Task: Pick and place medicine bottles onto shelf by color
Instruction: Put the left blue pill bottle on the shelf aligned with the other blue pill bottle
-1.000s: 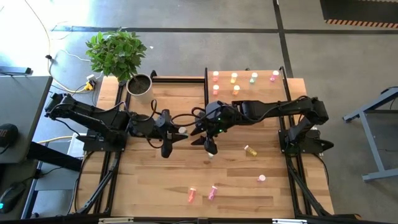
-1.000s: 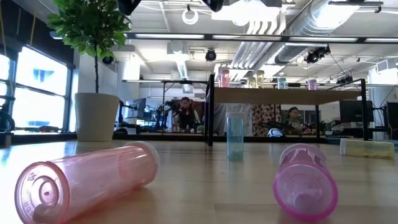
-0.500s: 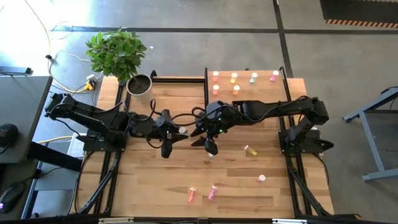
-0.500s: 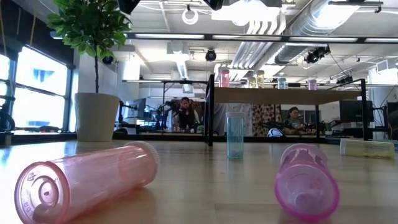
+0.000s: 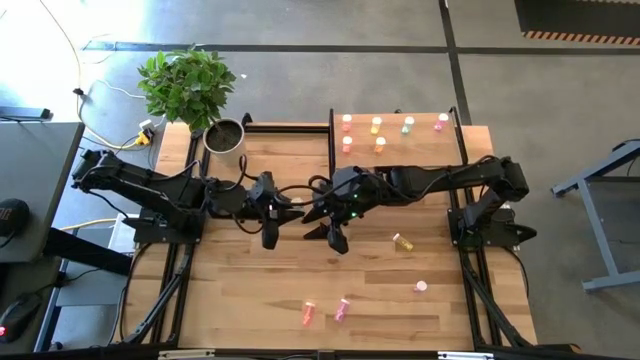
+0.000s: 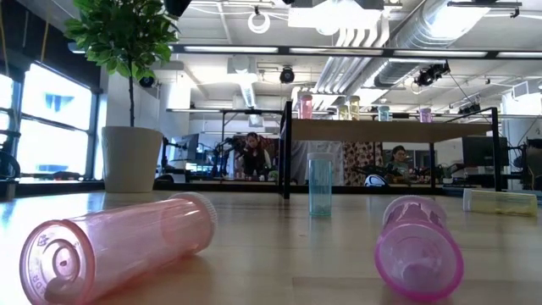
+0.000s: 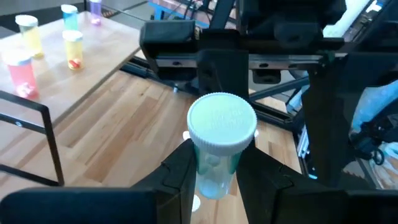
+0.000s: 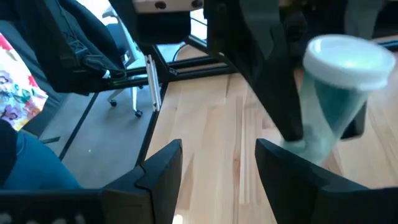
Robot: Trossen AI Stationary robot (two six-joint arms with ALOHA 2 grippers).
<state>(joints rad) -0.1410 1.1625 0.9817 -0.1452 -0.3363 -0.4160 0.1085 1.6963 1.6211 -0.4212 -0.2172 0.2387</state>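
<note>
left gripper [image 7: 214,171] clenching pale green-white bottle [image 7: 219,146] mid-table, cap pointing up. right gripper [image 8: 217,165] facing it, fingers spread, empty, bottle just ahead and off to one side. shelf [image 5: 420,145] lying beyond right arm, already carrying sorted bottles; right arm nearer shelf, blocking direct path.

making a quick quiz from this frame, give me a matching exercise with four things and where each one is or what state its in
Things:
1. pale green bottle
2. right gripper
3. yellow bottle
4. plant pot

States or places:
A. lying on its side on the table
B. open, holding nothing
C. at the table's back edge, left of the shelf
D. clamped in the left gripper

Pairs: 1-D, 2-B, 3-A, 4-C
</note>
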